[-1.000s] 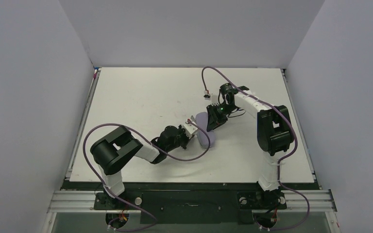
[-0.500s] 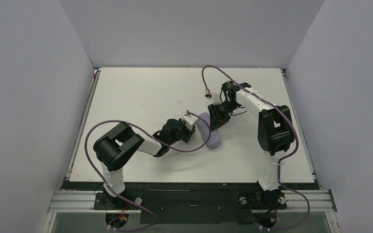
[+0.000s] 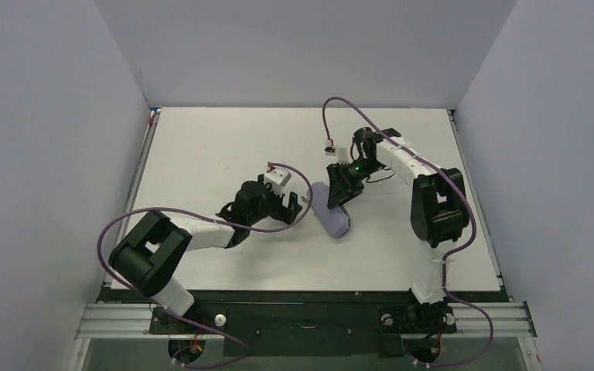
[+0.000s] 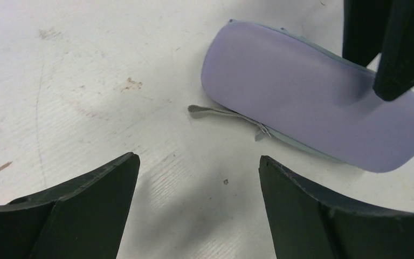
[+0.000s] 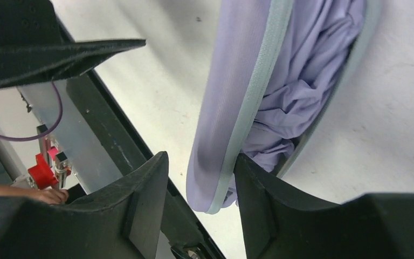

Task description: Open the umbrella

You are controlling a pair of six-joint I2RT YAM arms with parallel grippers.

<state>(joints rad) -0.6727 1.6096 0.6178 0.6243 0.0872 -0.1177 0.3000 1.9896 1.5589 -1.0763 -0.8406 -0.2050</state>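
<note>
The umbrella [image 3: 331, 211] lies mid-counter [image 3: 224, 139] in its zip cover [image 5: 232, 81], with the right tool [image 5: 200, 159] narrow around the cover's raised edge, probably to bare the folded canopy [image 5: 318, 70], though I cannot tell if it grips, and the left tool [image 4: 197, 159] hangs wide nearby, likely to steady it.

Overhead plus wrist close-ups, sharing umbrella [image 3: 333, 218]

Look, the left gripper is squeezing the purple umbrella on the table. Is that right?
No. The left gripper is open and empty. The purple umbrella lies on the table just ahead of it, not touching it. The left wrist view shows this.
</note>
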